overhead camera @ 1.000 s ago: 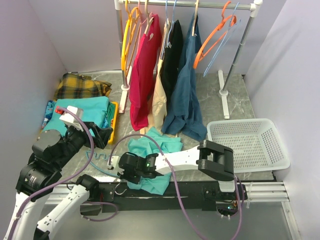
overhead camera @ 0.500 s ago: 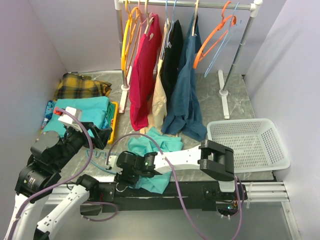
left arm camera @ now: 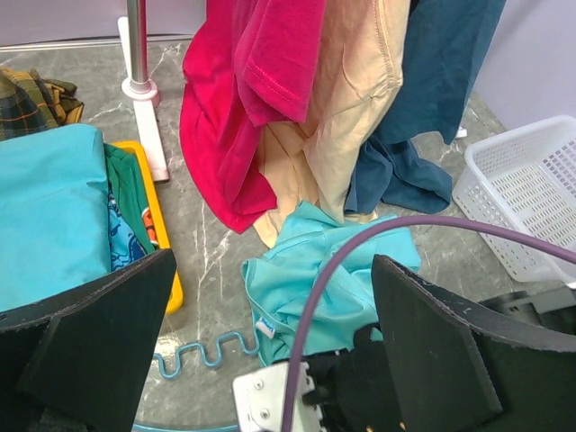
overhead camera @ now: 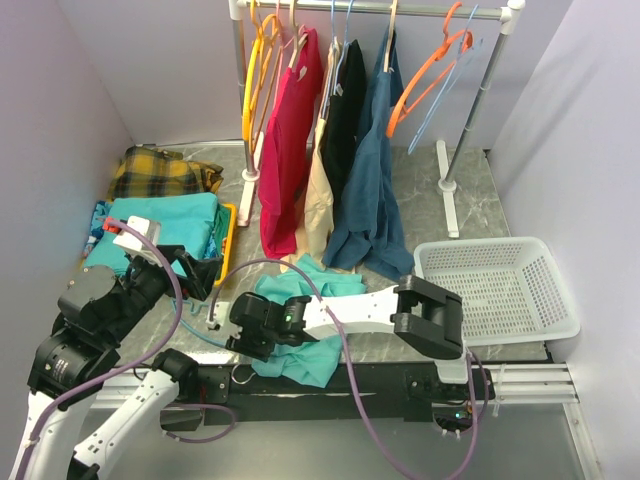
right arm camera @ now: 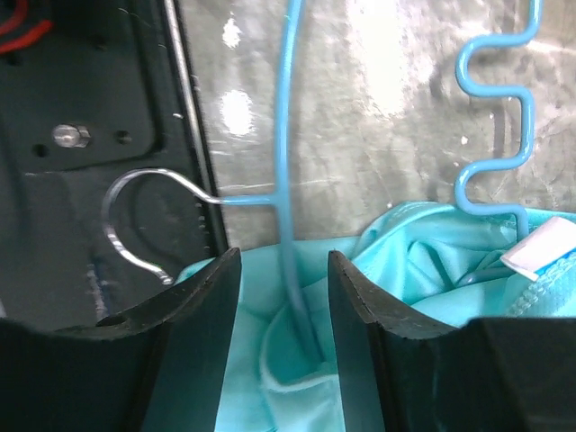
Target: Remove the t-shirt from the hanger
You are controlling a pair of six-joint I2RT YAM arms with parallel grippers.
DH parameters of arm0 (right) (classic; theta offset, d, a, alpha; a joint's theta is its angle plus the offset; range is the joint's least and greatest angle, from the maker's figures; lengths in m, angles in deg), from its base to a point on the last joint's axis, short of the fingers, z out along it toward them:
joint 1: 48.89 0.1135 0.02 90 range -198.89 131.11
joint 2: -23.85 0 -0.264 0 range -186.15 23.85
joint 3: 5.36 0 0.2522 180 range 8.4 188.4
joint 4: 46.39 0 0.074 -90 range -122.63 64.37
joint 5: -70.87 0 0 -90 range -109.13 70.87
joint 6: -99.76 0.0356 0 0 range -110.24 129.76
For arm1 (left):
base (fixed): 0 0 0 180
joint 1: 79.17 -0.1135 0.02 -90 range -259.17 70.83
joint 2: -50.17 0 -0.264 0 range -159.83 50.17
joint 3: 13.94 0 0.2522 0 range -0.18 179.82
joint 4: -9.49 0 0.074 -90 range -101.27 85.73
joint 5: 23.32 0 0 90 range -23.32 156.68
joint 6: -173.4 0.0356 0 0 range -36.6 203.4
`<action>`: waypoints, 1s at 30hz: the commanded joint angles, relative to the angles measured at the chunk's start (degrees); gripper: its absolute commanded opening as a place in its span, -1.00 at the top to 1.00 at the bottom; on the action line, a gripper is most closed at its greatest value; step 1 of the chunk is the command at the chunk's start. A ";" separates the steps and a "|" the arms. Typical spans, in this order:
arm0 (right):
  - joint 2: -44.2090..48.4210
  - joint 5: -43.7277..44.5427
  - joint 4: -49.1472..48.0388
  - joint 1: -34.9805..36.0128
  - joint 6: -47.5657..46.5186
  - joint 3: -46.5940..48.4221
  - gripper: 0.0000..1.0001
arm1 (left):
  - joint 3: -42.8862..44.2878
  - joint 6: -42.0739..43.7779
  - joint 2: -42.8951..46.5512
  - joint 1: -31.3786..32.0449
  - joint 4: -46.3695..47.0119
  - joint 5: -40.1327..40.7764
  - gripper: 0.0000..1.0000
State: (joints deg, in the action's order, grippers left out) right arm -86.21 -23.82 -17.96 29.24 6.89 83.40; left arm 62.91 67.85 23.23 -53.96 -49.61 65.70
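Observation:
A crumpled teal t-shirt [overhead camera: 318, 296] [left arm camera: 310, 270] lies on the marble table in front of the rack. A light-blue wire hanger [overhead camera: 196, 318] [left arm camera: 194, 354] [right arm camera: 288, 171] sticks out of it to the left, one end running down into the fabric [right arm camera: 423, 261]. My right gripper [overhead camera: 232, 336] [right arm camera: 283, 301] hovers low over the shirt's near-left edge, open. The hanger's blue bar passes between its jaws without touching either. My left gripper [overhead camera: 196, 275] [left arm camera: 274, 261] is wide open and empty, above the table left of the shirt.
A clothes rack [overhead camera: 447, 150] at the back holds red [overhead camera: 285, 150], beige, black and navy [overhead camera: 370, 190] garments and orange hangers. A white basket [overhead camera: 500, 290] stands at the right. A yellow tray [overhead camera: 228, 245] with folded teal cloth and a plaid cloth [overhead camera: 160, 172] lie at the left.
The right gripper's jaws have parted from shut and it has shifted slightly away from the table's near edge, over the hanger bar. The left arm has drifted a little.

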 commanded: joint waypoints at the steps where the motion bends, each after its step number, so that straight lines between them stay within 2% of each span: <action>1: -2.35 -1.81 0.00 -1.49 -1.34 1.90 -0.01 | 1.42 0.79 0.13 0.01 0.69 0.80 -0.93; 6: -4.11 -3.39 0.00 -1.93 -1.52 2.34 0.06 | 1.60 0.87 -0.31 0.01 0.69 0.80 -0.93; 9: -5.07 -4.10 0.44 -1.84 -1.35 2.78 0.20 | 1.69 1.05 -0.31 0.01 0.61 0.80 -0.94; 11: -5.43 -4.45 0.62 -1.84 -1.34 2.96 0.35 | 1.60 1.14 -0.31 -0.07 0.61 0.80 -0.94; 14: -5.78 -4.02 0.97 -1.84 -0.99 3.13 0.77 | 1.60 1.14 -0.31 0.01 0.61 0.80 -0.94; 15: -5.52 -3.75 1.05 -1.84 -0.99 2.96 1.00 | 1.77 1.22 -0.22 0.01 0.61 0.80 -0.94; 19: -1.92 -2.08 2.10 -1.84 -0.73 1.29 1.00 | 2.21 1.40 -0.39 0.01 0.61 0.80 -0.95; 23: 5.79 -1.82 4.83 -1.93 -0.99 -0.73 1.00 | 1.86 1.66 -0.13 0.01 0.96 0.88 -0.95; 30: 15.30 -5.86 14.58 -4.30 -3.45 -0.29 1.00 | 1.25 1.58 0.57 0.01 1.40 0.80 -0.96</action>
State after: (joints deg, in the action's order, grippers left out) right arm -79.28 -28.19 -8.45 26.73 5.51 82.20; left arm 62.97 68.73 23.25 -53.96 -49.59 66.12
